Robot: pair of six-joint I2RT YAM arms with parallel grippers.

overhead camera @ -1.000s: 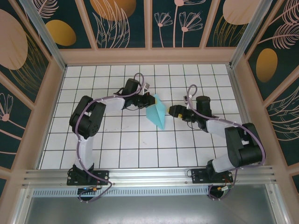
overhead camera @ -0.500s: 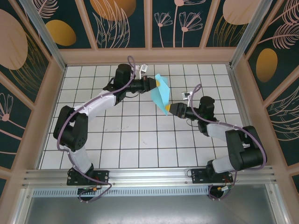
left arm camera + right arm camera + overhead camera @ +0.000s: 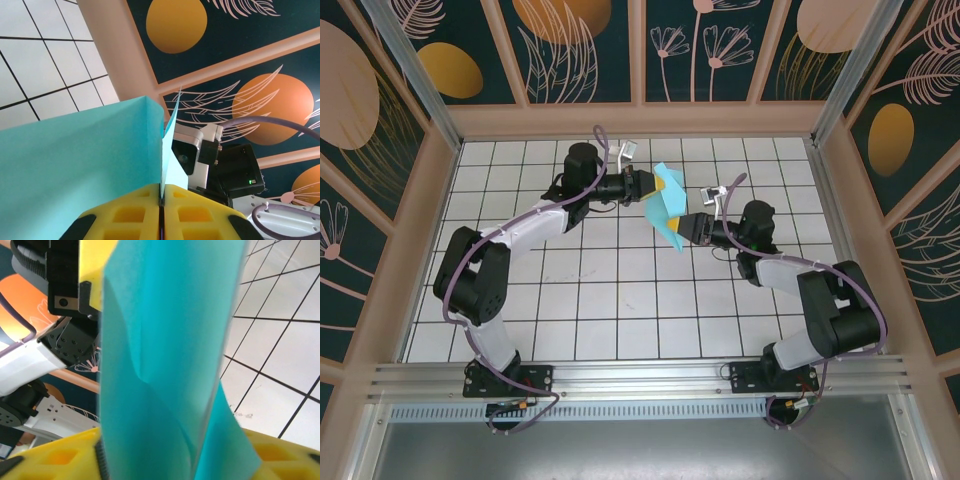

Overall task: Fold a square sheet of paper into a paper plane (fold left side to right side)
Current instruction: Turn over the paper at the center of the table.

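The paper [image 3: 667,205], creased to a narrow point with folds apparently left to make, hangs aloft, pinched in the left gripper [image 3: 646,187], its tip between the right gripper's [image 3: 686,228] jaws, whose grip cannot be told.

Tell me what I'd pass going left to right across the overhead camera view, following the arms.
left arm → left gripper → paper → right gripper → right arm
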